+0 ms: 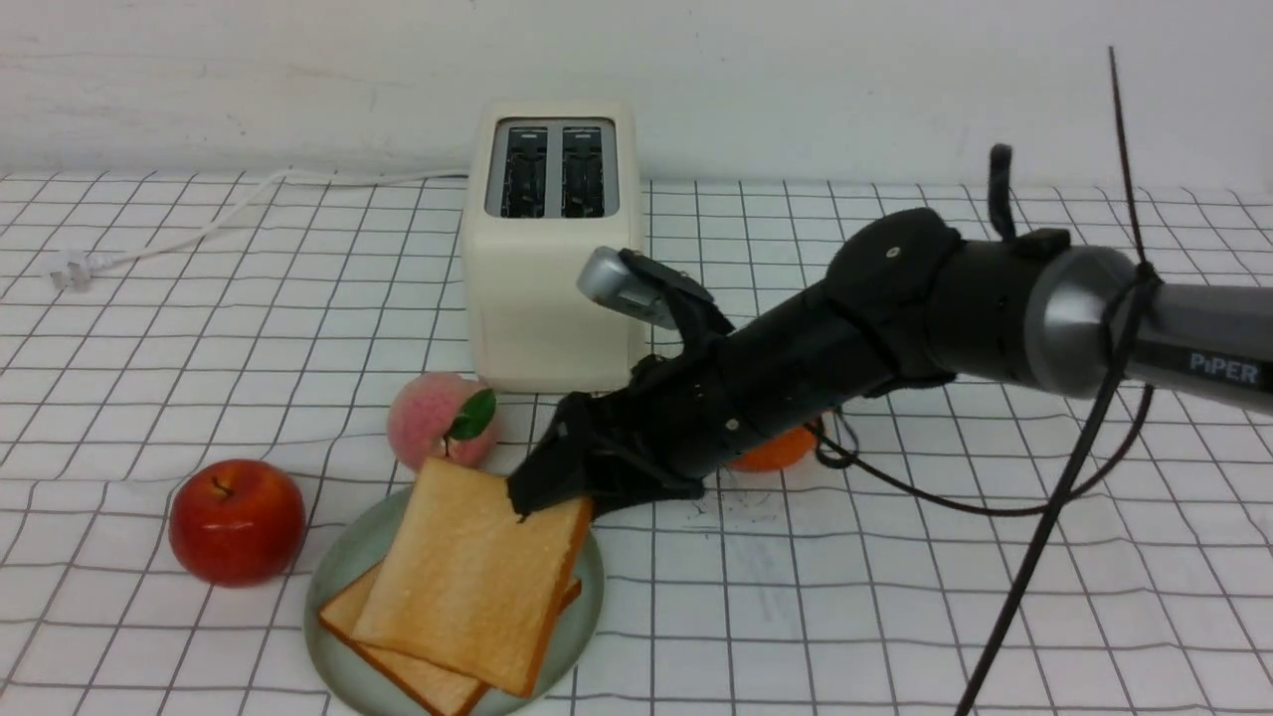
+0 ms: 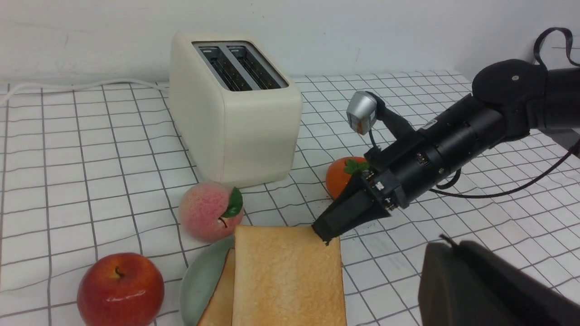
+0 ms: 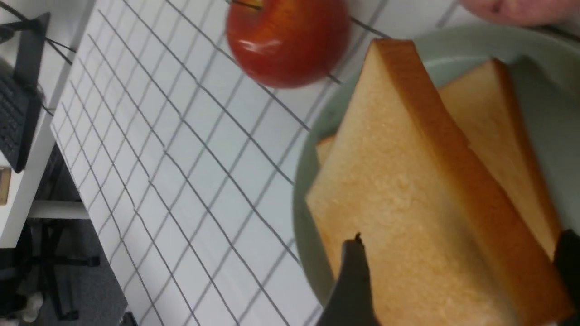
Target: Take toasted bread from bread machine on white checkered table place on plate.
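Right claw (image 1: 524, 500) parted — toasted bread (image 1: 467, 582) corner between jaws, on plate (image 1: 346, 559).

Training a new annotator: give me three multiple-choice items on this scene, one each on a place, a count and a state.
1. Where does the red apple sit? A on the plate; B on the table, left of the plate; C atop the bread machine.
2. How many toast slices lie on the plate? A one; B two; C three.
3. The bread machine's slots are: A empty; B holding one slice; C holding two.
Key: 1 B, it stands on the cloth. 2 B, one overlaps another. 3 A, both look dark, bare.
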You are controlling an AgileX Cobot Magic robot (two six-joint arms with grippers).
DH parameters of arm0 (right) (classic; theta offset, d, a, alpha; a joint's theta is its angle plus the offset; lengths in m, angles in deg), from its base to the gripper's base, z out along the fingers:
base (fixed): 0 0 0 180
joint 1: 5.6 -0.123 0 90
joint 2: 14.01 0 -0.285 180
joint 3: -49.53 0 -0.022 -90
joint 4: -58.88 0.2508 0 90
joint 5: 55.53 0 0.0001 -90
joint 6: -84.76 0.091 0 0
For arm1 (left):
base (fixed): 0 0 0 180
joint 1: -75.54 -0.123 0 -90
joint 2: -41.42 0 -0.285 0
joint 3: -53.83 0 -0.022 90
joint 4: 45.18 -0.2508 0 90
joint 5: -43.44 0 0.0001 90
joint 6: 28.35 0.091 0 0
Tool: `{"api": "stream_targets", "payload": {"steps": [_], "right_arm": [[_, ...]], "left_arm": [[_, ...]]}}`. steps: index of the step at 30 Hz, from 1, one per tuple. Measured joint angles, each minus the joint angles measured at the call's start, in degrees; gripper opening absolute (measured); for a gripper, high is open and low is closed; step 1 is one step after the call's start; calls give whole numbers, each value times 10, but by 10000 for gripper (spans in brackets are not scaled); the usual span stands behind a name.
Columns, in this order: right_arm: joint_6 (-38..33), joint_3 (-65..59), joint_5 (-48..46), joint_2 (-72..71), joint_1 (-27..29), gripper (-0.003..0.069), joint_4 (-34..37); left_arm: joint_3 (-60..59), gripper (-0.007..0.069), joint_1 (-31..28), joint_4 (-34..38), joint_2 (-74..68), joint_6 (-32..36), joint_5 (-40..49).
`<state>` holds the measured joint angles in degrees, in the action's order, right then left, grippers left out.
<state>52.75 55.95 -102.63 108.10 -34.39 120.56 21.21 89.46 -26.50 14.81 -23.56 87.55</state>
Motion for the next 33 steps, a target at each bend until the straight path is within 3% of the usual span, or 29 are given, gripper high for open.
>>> {"api": "stream_targets", "payload": {"steps": [4,14,18,22,30,33], "right_arm": [[36,0,-27,-32,14,498,-75],[75,0,-83,-226,15,269,-226],[170,-1,-166,-335,14,133,-339],[277,-42,-234,-437,14,2,-459],[409,-217,-245,-632,14,-13,-564],[475,-324,-188,-732,14,-9,-596]], "left_arm": [[0,-13,0,0,0,0,21],[0,-13,0,0,0,-14,100],[0,-13,0,-11,8,-15,107],[-18,-13,0,-48,59,-48,37],[-141,-13,0,-75,194,-110,-87],[-201,-13,0,-75,198,-114,-108]]}}
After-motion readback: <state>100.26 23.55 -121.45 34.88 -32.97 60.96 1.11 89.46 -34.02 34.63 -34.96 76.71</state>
